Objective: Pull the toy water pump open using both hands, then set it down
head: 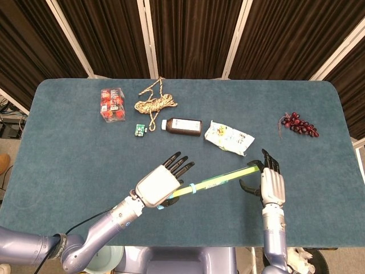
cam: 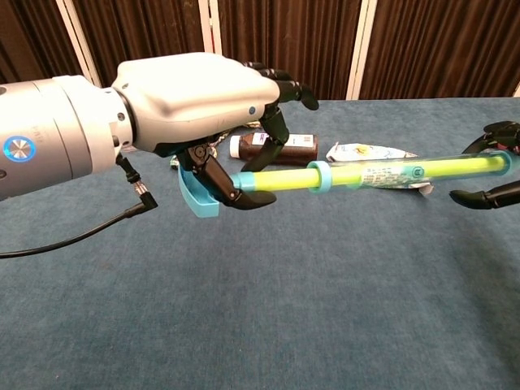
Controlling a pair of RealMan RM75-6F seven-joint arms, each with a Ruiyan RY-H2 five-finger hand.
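The toy water pump (cam: 382, 172) is a clear tube with a yellow-green rod and a blue handle (cam: 197, 195). It hangs above the table, nearly level. My left hand (cam: 195, 97) grips the handle end, fingers curled around the rod by the handle. From the head camera the left hand (head: 157, 186) covers that end of the pump (head: 219, 180). My right hand (head: 272, 184) stands at the far tube end, fingers straight and thumb spread. In the chest view, the right hand's fingertips (cam: 485, 195) sit above and below the tube end with gaps.
At the back of the teal table (head: 68, 154) lie a brown bottle (head: 182, 126), a snack packet (head: 228, 137), a coiled rope (head: 154, 103), a box of red fruit (head: 112, 104), a small green item (head: 138, 131) and grapes (head: 299, 124) far right.
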